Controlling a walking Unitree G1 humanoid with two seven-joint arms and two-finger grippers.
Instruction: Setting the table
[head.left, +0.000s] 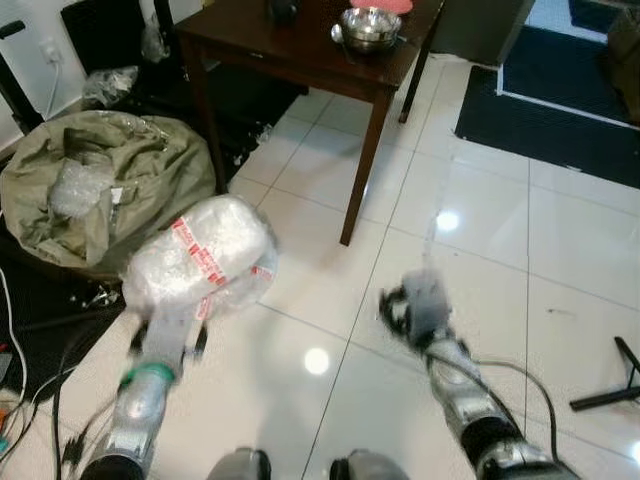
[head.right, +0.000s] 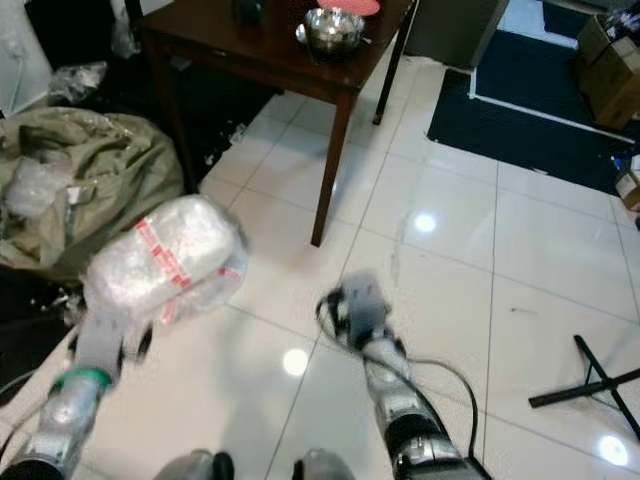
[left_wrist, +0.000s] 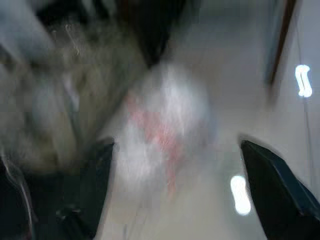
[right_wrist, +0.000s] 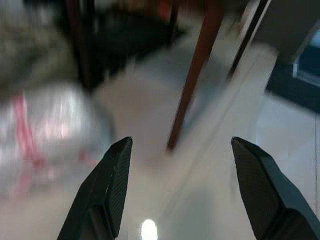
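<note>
You are looking down at a white tiled floor (head.left: 480, 230) with both arms stretched out ahead of you. Your left gripper (left_wrist: 175, 200) has its fingers spread wide apart and holds nothing; it points at a clear plastic bundle (head.left: 200, 255) with red tape that lies on the floor just ahead of it. Your right gripper (right_wrist: 182, 195) is also wide apart and holds nothing, hanging over the bare tiles and facing a table leg (right_wrist: 192, 80). The wrist views are blurred, so finer detail is lost.

Ahead of you, the dark wooden tabletop (head.left: 290, 45) carries a metal bowl (head.left: 370, 25) near its corner, with a red item (head.left: 385, 5) touching or just behind it at the picture's edge. Left of the bundle sits an olive sack (head.left: 95, 185) with crumpled plastic on it. A dark rug (head.left: 560, 100) lies to your right beyond the table, and black stand legs (head.left: 610, 385) rest on the tiles at far right.
</note>
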